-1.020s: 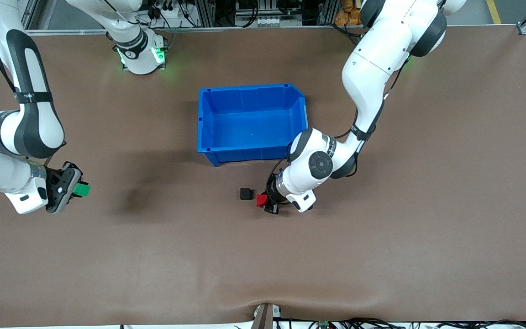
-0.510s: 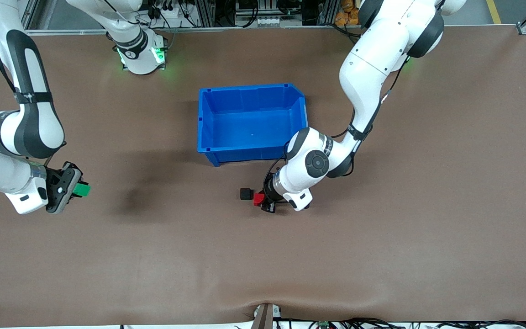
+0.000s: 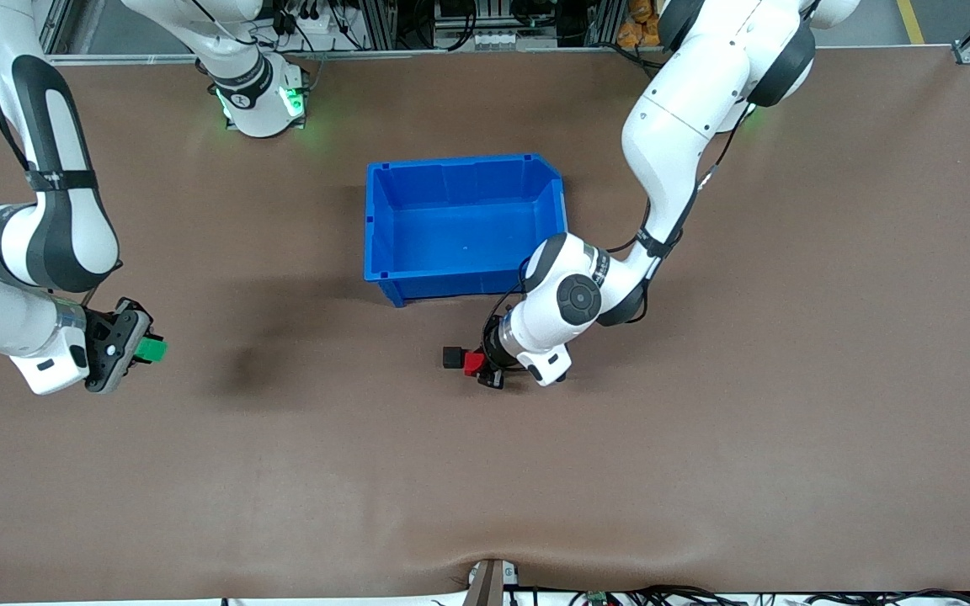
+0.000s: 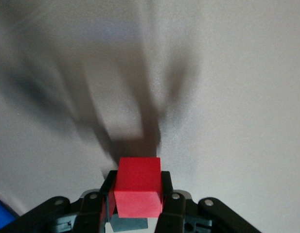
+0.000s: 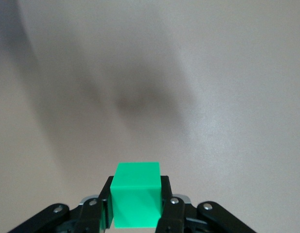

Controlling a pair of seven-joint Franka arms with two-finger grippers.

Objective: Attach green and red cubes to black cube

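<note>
**Both grippers loaded, red cube up against black cube**

Left gripper low over the table, just at 5 o'clock of the blue bin's near corner. Fingers clamped on the red cube, one on each side face, spread only as wide as the cube. Same grip plain in the left wrist view: red cube pinched between the two black fingers, its front part sticking out past the tips. Red cube at 3 o'clock of the black cube, side by side, seemingly touching in the front view (real contact or a hairline gap: cannot tell). Black cube resting on the table, nearer the front camera than the bin, at 6 o'clock of the bin's front wall. Dark block, likely the black cube, visible just below the red cube in the left wrist view, only shadow on the tabletop ahead of the red one.

Right gripper up over bare table toward the right arm's end, well apart from bin and black cube, roughly at 9 o'clock of them. Fingers closed on the green cube, again only cube-wide. In the right wrist view green cube squarely between the finger pads, top face and front face clear, soft shadow on the table underneath (so held off the surface). Right arm waiting there.

Blue bin mid-table, open top, nothing seen inside.
</note>
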